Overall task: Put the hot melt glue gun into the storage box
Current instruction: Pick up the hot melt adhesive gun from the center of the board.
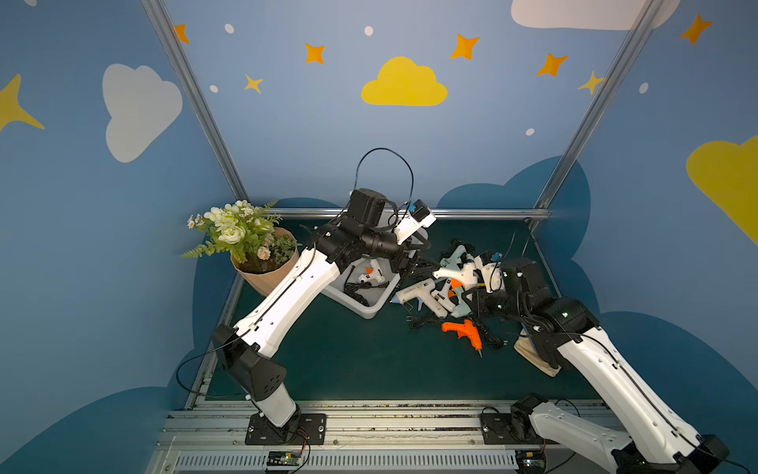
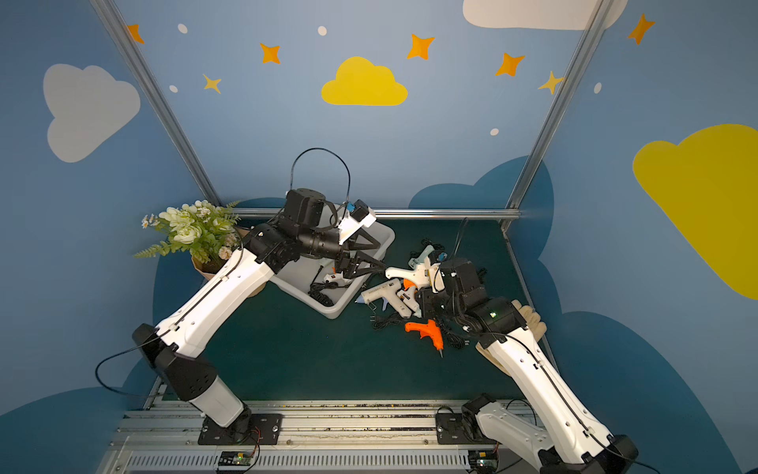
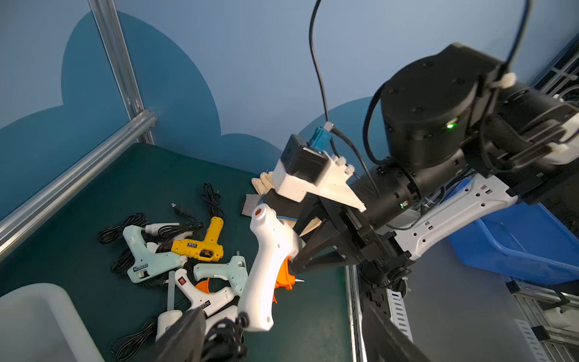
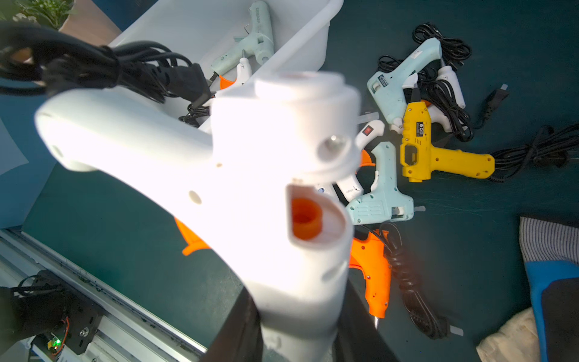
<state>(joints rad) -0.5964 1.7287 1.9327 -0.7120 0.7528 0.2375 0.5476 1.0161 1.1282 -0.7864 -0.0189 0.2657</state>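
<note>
White hot melt glue gun [image 3: 266, 250] held up just beside the storage box [image 1: 369, 310], not in it.
The right gripper [image 3: 294, 264] is clenched on its nozzle end, handle pointing toward the box. The left gripper [image 2: 379, 259] has its jaws spread either side of the handle butt; contact unclear. A mint gun [image 4: 250, 47] lies inside the box, and a pile of guns [image 1: 447, 295] lies beside it.
</note>
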